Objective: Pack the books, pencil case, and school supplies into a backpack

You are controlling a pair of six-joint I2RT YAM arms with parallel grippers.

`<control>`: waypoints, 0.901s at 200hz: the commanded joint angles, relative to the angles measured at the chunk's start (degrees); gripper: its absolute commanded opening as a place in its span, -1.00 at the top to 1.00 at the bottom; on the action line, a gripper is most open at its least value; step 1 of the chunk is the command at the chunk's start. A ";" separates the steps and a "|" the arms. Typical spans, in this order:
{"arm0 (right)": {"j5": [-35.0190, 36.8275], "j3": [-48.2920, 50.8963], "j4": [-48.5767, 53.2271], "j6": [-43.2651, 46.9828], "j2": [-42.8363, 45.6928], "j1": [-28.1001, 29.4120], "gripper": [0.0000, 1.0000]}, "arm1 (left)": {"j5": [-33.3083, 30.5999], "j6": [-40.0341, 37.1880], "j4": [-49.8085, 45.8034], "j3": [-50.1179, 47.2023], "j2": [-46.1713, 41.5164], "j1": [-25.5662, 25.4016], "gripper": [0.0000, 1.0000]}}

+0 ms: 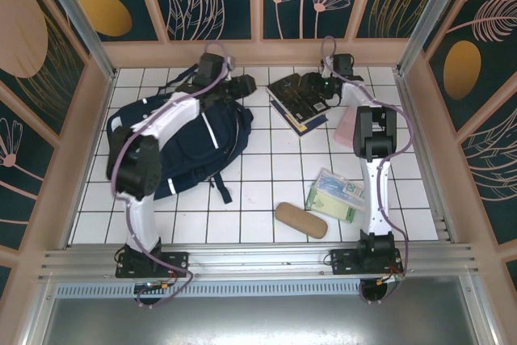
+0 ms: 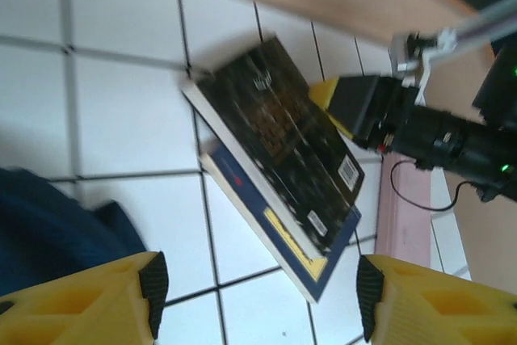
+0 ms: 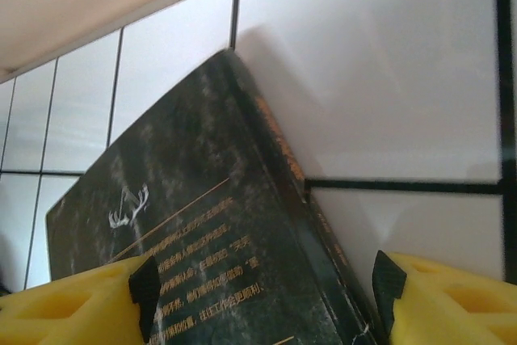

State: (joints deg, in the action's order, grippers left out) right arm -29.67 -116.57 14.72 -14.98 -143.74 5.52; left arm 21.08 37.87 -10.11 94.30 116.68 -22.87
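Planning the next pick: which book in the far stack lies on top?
The black book, with a pale antler mark on its cover, lies on top. The dark blue book with a yellow strip pokes out from under it.

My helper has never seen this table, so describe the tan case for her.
On the white tiled table, look along the near edge, toward the right arm's base. The tan case lies there beside the pale green-white packet. It alone is a plain, rounded brown oblong; the packet is rectangular.
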 commanded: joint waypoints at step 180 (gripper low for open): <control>-3.53 20.64 -3.37 -8.69 13.40 7.74 -0.19 | -11.13 5.12 -15.62 20.58 25.59 -1.57 -0.39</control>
State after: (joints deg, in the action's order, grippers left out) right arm -29.95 -96.23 8.10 -21.89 -132.27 11.84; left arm 16.32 45.52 -18.48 116.79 141.47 -25.26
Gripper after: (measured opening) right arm 0.597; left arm 0.690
